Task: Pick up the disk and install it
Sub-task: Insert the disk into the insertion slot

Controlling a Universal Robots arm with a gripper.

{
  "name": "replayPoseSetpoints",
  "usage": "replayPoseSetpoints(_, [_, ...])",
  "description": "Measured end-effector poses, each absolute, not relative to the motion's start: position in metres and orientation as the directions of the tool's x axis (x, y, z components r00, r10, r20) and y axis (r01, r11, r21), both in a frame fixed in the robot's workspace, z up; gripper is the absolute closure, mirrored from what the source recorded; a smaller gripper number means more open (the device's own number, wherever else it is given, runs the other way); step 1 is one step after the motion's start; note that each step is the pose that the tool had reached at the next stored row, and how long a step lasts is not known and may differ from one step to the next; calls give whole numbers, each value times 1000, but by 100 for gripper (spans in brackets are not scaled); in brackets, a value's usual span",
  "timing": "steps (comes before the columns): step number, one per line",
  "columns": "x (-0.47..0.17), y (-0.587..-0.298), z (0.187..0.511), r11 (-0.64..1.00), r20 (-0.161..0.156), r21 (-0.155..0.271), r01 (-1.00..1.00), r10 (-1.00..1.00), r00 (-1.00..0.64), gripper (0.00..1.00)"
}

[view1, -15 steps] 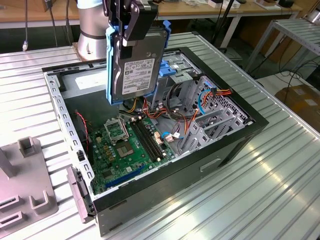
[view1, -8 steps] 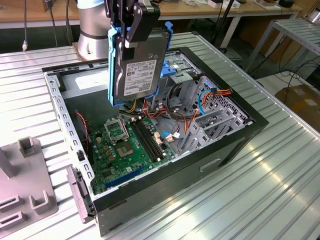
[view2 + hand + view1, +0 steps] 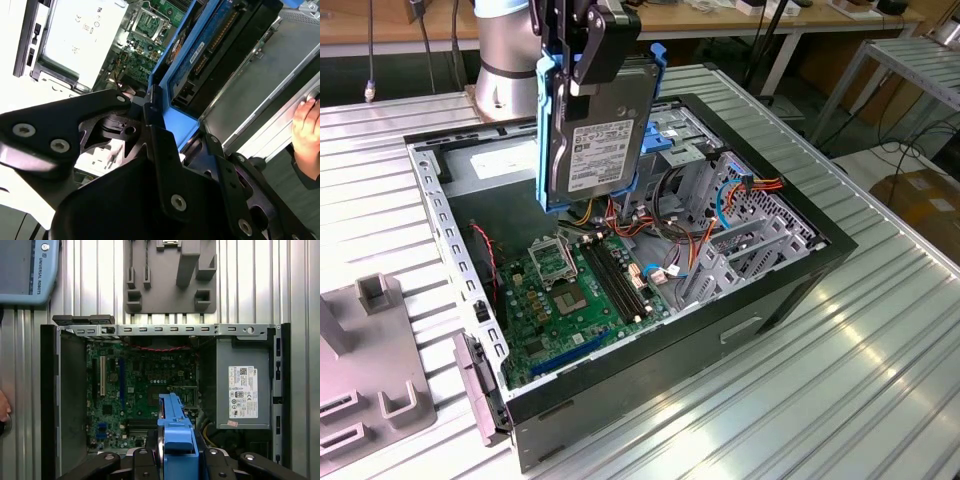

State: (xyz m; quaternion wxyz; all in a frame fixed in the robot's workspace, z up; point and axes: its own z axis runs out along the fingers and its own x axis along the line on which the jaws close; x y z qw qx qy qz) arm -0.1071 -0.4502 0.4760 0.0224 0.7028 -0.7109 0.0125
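The disk (image 3: 598,135) hangs upright above the open computer case (image 3: 790,290), its white label facing the exterior view and its blue frame round the edges. My gripper (image 3: 585,58) is shut on its top end. In the first wrist view the disk's blue frame (image 3: 175,429) runs out from between my black fingers (image 3: 140,460), over the green motherboard (image 3: 135,385). The second wrist view shows the disk (image 3: 210,45) edge-on, with its circuit-board side showing, clamped in the gripper (image 3: 165,122).
A grey power supply box with a white sticker (image 3: 243,390) fills one end of the case. A metal drive cage (image 3: 740,215) and loose cables stand beside the motherboard. A grey fixture (image 3: 370,370) lies on the ribbed table. A person's hand (image 3: 307,122) rests at the table's edge.
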Motion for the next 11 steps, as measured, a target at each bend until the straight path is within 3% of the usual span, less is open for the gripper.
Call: replayPoseSetpoints(11, [-94, -455, 475, 12, 50, 14, -1000, -999, -11, 63])
